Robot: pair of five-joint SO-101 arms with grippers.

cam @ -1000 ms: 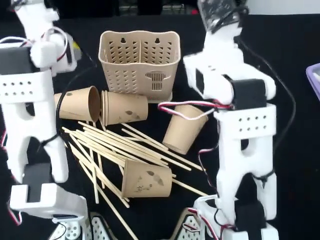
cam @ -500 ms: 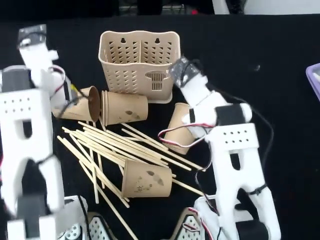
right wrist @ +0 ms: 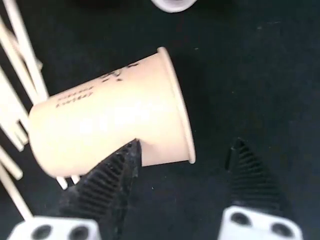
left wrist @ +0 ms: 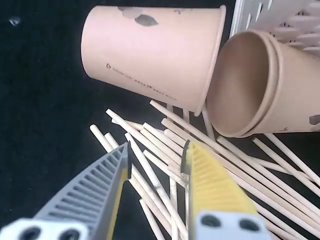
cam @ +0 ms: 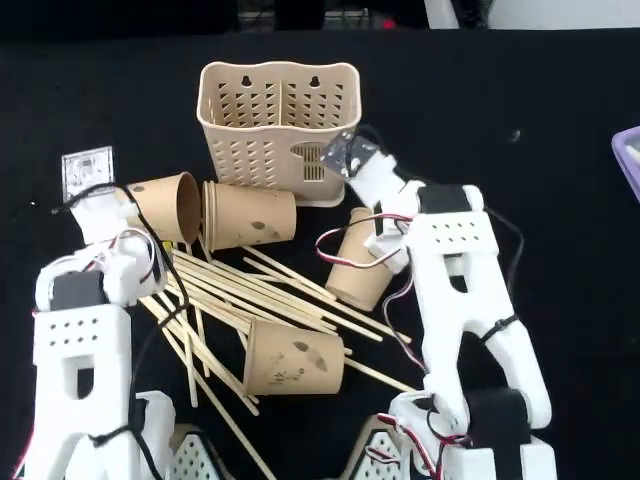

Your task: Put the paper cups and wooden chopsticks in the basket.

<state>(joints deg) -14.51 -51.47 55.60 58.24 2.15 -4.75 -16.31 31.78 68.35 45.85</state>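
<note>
At 12 o'clock on the black counter (cam: pixel 560 200) the basket (cam: pixel 280 125) stands upright, mouth up. Just at its 7 o'clock a single paper cup and a nested stack of cups lie on their sides with their rims meeting: the outer cup (cam: pixel 160 207) and the stacked cups (cam: pixel 250 215). From under them the wooden chopsticks (cam: pixel 230 300) fan loosely across the middle of the counter, running from 10 o'clock toward 4 o'clock. Another cup, the near cup (cam: pixel 293 358), rests on its side on top of the sticks at the 6 o'clock end of the pile.

The right cup (cam: pixel 362 270) lies on its side at 3 o'clock of the pile, with its base toward the sticks and its rim turned away from them. The right claw (right wrist: pixel 185 147) is spread wide and straddles that rim. One finger crosses the cup's wall and the other hangs over bare counter past the mouth. Whether either finger touches the cup cannot be told.

The left claw (left wrist: pixel 156 150) holds nothing, its jaws parted partway. It hangs above the stick ends at the 9 o'clock side of the pile, several sticks lying between its fingers. The outer cup lies just beyond its fingertips.
</note>
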